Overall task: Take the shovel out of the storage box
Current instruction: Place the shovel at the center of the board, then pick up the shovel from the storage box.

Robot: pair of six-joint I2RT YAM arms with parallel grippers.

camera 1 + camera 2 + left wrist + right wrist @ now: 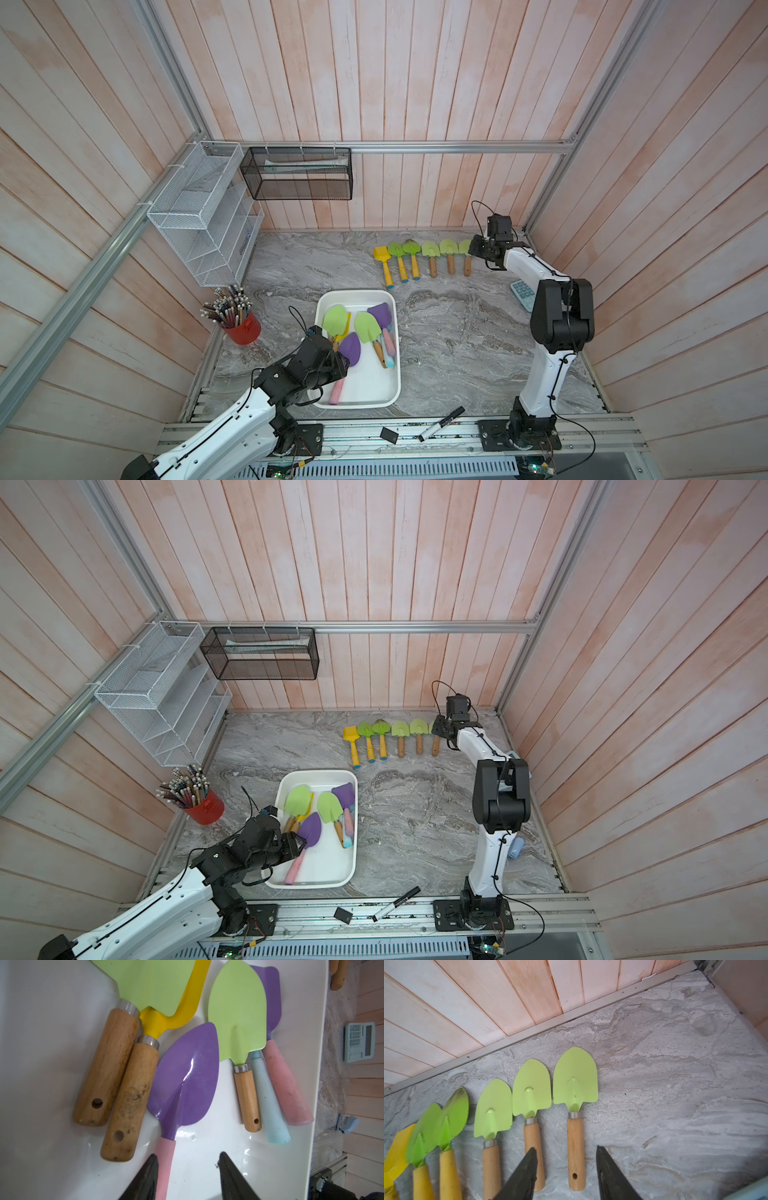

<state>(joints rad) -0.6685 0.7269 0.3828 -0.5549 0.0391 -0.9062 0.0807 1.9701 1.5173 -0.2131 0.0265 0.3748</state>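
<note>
The white storage box (pixel 370 388) (pixel 328 868) (pixel 52 1022) sits at the front centre in both top views and holds several shovels. Nearest my left arm lies a purple shovel (pixel 351 345) (pixel 310 828) (pixel 187 1076) with a pink handle. My left gripper (pixel 340 365) (pixel 296 844) (pixel 188 1160) is down inside the box and open. The pink handle lies between the jaws, close against one finger. My right gripper (pixel 478 247) (pixel 440 729) (pixel 566 1148) hangs open at the back right. It is well above a light green shovel (pixel 575 1078) that lies on the table.
A row of green and yellow shovels (pixel 415 257) lies along the back wall. A red pencil cup (pixel 245 330), white wire rack (pixel 199 216) and black mesh basket (pixel 297 172) are at left. A blue calculator (pixel 523 293) is behind the right arm. A marker (pixel 442 423) lies on the front rail.
</note>
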